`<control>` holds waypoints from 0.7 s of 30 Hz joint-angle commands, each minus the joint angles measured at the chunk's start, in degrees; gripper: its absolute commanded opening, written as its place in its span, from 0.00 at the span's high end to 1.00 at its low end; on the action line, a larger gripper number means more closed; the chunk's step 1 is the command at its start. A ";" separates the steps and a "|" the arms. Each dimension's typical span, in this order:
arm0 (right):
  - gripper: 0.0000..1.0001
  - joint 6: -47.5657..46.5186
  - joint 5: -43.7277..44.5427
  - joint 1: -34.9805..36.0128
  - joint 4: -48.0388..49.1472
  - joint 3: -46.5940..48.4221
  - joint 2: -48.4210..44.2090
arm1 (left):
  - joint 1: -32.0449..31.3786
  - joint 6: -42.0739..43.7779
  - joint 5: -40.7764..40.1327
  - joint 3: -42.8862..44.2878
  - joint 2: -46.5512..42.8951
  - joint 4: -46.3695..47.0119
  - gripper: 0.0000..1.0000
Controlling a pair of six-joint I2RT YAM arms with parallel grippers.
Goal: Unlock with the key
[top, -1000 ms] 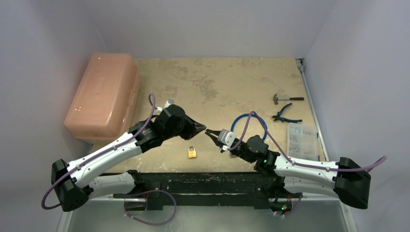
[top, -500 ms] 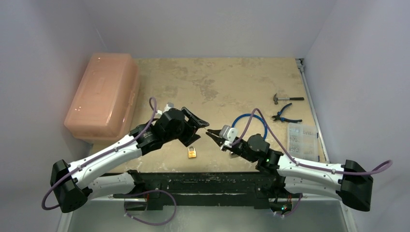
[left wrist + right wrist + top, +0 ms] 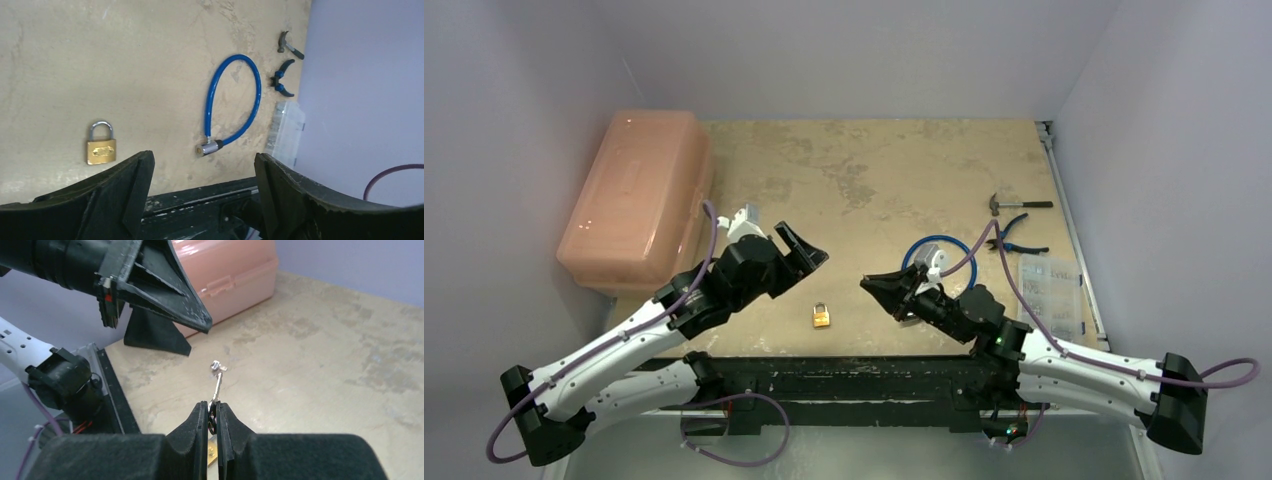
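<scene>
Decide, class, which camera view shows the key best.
Right wrist: the key stands clear against the table, pinched in the right pincer. From the top it is too small to make out; the left wrist view misses it.

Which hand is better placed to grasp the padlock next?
Left. The left hand is open and empty, close to the padlock; the right hand is shut on the key.

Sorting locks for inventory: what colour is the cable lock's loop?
Blue, with a silvery metal end. The cable lock shows best in the left wrist view.
</scene>
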 commanded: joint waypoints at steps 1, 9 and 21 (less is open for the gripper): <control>1.00 11.58 1.62 0.10 -2.37 -0.42 -0.89 | 0.12 12.32 -2.53 -0.30 -1.95 -1.47 0.22; 1.00 20.10 2.99 -0.05 -10.41 3.14 -0.42 | 0.16 23.77 0.13 2.22 2.97 -5.30 0.22; 1.00 32.92 -16.76 -17.34 -12.76 0.04 0.01 | 0.09 29.55 5.85 -0.08 17.83 -3.66 0.26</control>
